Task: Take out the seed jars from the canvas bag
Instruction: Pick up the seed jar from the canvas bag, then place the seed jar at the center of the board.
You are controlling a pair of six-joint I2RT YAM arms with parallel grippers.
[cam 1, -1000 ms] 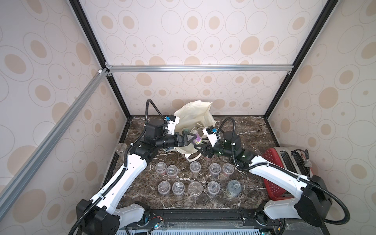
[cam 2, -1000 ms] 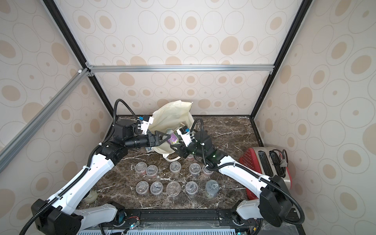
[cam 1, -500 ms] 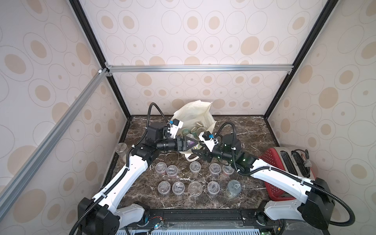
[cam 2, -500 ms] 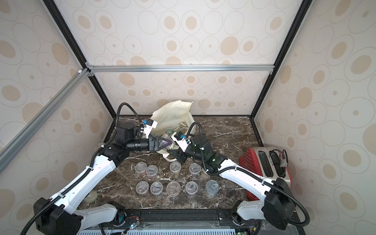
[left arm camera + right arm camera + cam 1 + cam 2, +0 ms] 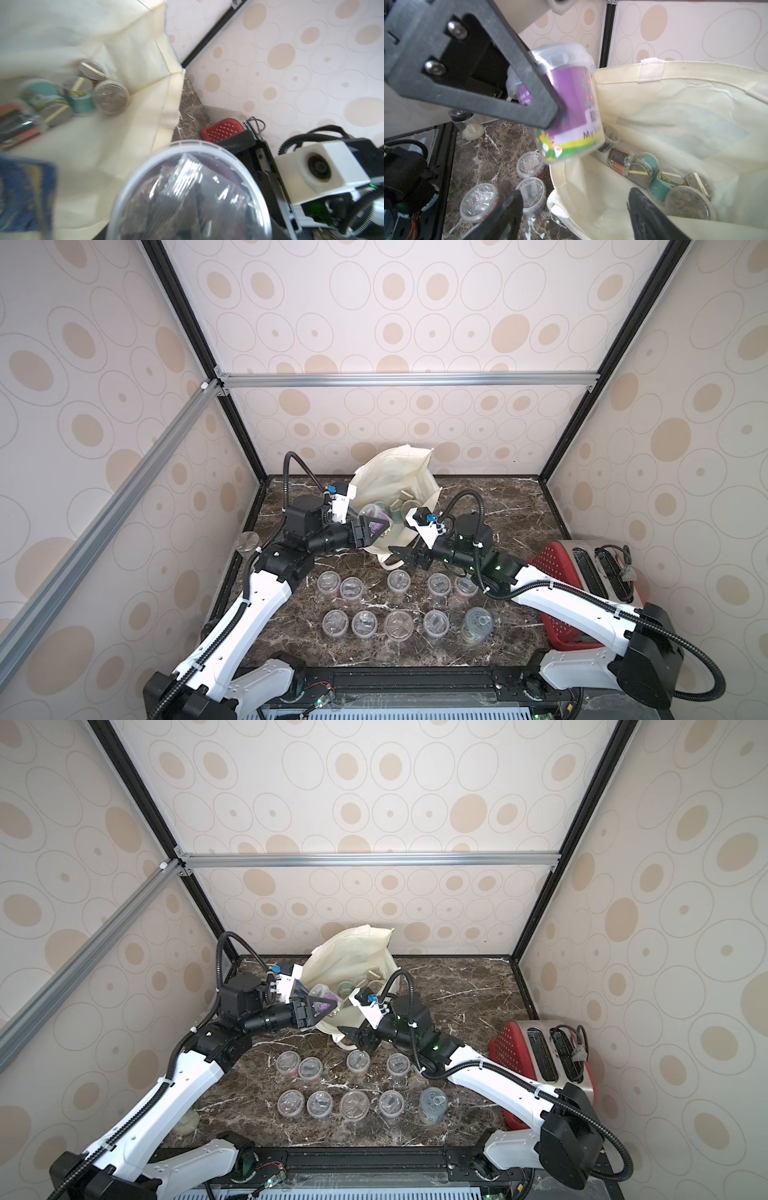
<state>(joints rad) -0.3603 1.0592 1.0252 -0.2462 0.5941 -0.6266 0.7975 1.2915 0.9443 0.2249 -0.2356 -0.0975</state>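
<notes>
Purple-labelled seed jar (image 5: pixel 572 108) reads "My" — the next word is cut off; nothing else legible.

The purple jar (image 5: pixel 374 512) has passed from the right claw (image 5: pixel 400 556), now opened and drawn back, to the left claw (image 5: pixel 380 529), which has closed on it.

Mouth of the canvas bag (image 5: pixel 395 466) half blocked — the left gripper (image 5: pixel 376 526), clamped on a purple-labelled jar (image 5: pixel 571 99), hangs across its left side, and the right gripper (image 5: pixel 401 559), fingers (image 5: pixel 645 212) spread and empty, sits low just before the near rim; past them the way down to the jars inside the bag (image 5: pixel 643 170) lies open. Marble tabletop (image 5: pixel 507 497) in front is crowded: two rows of jars (image 5: pixel 398 581) stand close with narrow gaps between, and a red toaster (image 5: pixel 552 568) fills the right edge. Its bare stretch right of the bag — free for a pass.
</notes>
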